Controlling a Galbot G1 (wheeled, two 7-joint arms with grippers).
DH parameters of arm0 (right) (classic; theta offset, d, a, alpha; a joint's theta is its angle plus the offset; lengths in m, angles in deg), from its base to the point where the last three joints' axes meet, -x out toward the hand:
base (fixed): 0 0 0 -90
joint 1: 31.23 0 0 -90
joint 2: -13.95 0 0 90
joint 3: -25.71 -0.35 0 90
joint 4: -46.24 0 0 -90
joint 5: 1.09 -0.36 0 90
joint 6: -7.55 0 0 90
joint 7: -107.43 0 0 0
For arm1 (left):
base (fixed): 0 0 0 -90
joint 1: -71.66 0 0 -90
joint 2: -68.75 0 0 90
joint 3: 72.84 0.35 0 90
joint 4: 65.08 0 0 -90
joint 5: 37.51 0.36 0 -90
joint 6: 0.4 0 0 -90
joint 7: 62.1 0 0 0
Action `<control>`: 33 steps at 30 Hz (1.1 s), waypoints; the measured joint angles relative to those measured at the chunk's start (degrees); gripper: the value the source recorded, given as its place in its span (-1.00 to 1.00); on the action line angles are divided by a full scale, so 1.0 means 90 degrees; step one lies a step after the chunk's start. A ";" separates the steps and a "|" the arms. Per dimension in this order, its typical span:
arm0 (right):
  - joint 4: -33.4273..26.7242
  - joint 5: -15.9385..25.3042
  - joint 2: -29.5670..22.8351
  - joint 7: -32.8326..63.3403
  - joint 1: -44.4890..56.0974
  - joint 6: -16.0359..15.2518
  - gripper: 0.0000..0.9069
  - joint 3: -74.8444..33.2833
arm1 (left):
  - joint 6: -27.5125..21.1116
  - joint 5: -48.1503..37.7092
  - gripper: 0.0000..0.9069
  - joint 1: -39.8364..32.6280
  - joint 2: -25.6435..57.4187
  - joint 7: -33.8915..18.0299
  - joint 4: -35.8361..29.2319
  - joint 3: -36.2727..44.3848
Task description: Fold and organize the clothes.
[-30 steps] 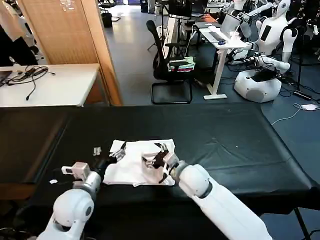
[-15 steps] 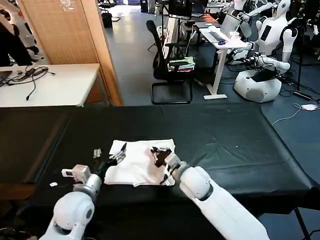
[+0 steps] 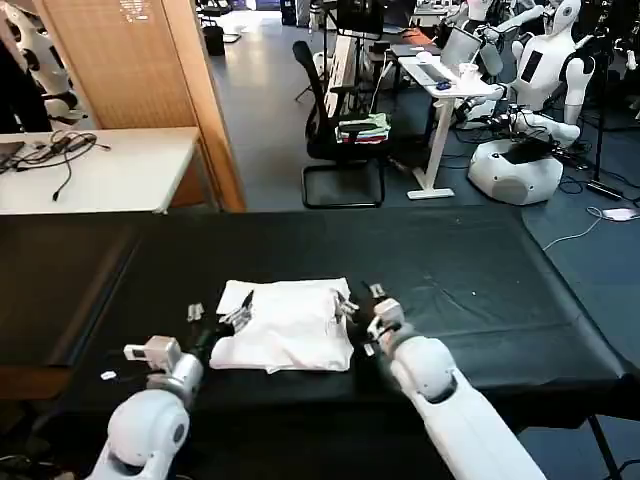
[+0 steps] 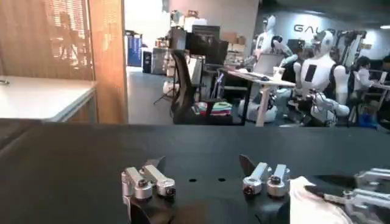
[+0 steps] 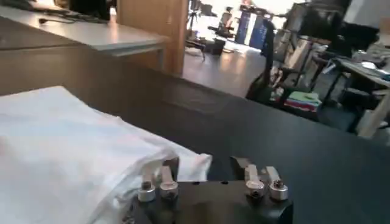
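White T-shirt lies folded on the near part of the black table, a pincer at each side, neither one gripping it.

The T-shirt (image 3: 285,325) sits in a rough, rumpled rectangle, plain side up, near the table's (image 3: 470,270) front edge and left of centre. The left pincer (image 3: 232,318) rests at the garment's left edge with its fingers spread apart, nothing between them. The right pincer (image 3: 352,308) stands just beside the right edge, fingers likewise spread and empty; its wrist view shows the cloth (image 5: 67,158) bunched close against one finger (image 5: 163,178), contact uncertain.
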 joint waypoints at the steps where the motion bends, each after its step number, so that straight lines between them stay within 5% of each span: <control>1: 0.0115 -0.0146 0.0054 -0.0015 0.0081 -0.0013 0.94 -0.0107 | 0.0027 -0.0090 0.94 -0.0022 0.0018 0.0078 0.0043 -0.0036; 12: 0.1612 -0.1953 0.0737 -0.0027 0.1365 -0.0256 0.94 -0.1445 | 0.0045 -0.2014 0.94 -0.0195 0.0119 0.0635 0.0986 -0.0636; 22: 0.2070 -0.2238 0.0794 -0.0016 0.1764 -0.0256 0.94 -0.1949 | 0.0065 -0.2481 0.87 -0.0200 0.0013 0.0691 0.1494 -0.0758; 25: 0.2090 -0.2253 0.0795 -0.0016 0.1763 -0.0256 0.94 -0.1953 | 0.0085 -0.2485 0.44 -0.0148 -0.0009 0.0726 0.1565 -0.0772; 29: 0.2084 -0.2254 0.0797 -0.0015 0.1735 -0.0256 0.94 -0.1944 | 0.0103 -0.2495 0.14 -0.0070 -0.0060 0.0786 0.1599 -0.0775; 31: 0.2067 -0.2255 0.0797 -0.0012 0.1718 -0.0256 0.94 -0.1922 | 0.0103 -0.2498 -0.48 -0.0040 -0.0103 0.0801 0.1592 -0.0753; 33: 0.2058 -0.2254 0.0786 -0.0012 0.1698 -0.0254 0.94 -0.1887 | 0.0097 -0.2555 -0.87 -0.0041 -0.0144 0.0802 0.1585 -0.0737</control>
